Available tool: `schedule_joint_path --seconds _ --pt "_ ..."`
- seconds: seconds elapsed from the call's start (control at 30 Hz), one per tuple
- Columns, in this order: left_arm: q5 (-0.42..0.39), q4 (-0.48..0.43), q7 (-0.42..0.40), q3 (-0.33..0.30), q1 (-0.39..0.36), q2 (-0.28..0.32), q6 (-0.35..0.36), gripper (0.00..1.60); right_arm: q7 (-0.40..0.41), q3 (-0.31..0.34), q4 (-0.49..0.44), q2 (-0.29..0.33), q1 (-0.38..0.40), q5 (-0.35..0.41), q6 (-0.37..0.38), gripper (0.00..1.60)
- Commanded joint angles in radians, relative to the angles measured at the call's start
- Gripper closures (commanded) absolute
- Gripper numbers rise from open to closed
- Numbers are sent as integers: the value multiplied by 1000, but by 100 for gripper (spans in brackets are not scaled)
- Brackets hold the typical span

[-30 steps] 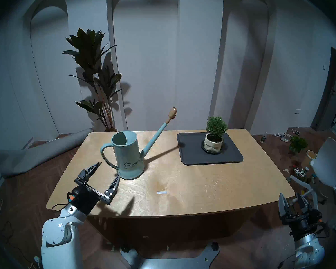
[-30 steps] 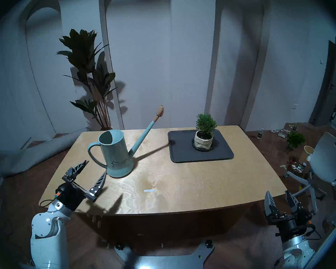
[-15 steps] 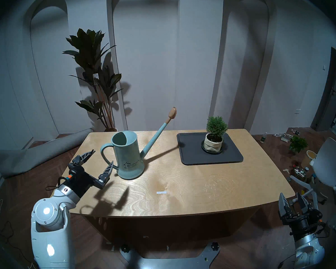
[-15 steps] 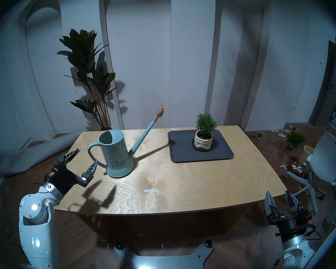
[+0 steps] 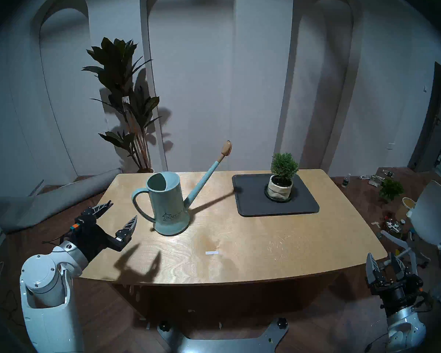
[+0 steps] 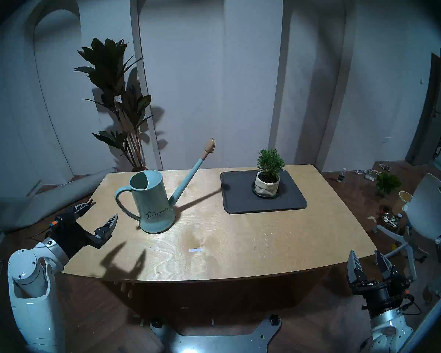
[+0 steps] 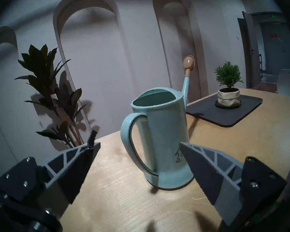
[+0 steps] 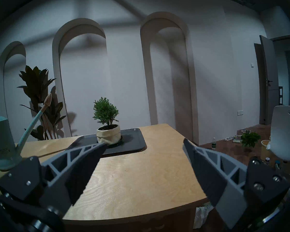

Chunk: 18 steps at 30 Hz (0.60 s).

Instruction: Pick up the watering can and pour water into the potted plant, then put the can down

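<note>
Watering can upright, ungrasped | left gripper spread wide, near handle | advise: straddle loop squarely, clamp firmly before lifting

Tall pale teal watering can is cut off by the right wrist view's left edge. Its dark logo is half hidden behind a finger. Floor clutter too small to identify.
</note>
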Motion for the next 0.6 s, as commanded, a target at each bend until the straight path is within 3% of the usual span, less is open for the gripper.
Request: schedule_joint_path --seconds 0.0,0.1,0.23,0.43,0.47,0.57 --pt "-58 -106 85 97 77 -107 97 0 0 0 -17 3 0 -4 1 0" --pt "-58 -108 143 157 110 -154 108 0 1 0 -17 2 0 -4 1 0" --pt "-71 -84 229 234 143 -194 64 0 1 1 -17 2 1 -4 0 0" --pt "-87 -47 349 290 128 -186 -9 0 1 1 -19 1 0 -6 2 0" --pt "-88 -35 339 283 115 -175 -17 0 1 1 -19 1 0 -6 2 0" --pt "-93 -2 421 302 91 -176 -69 0 1 1 -19 1 0 -7 2 0"
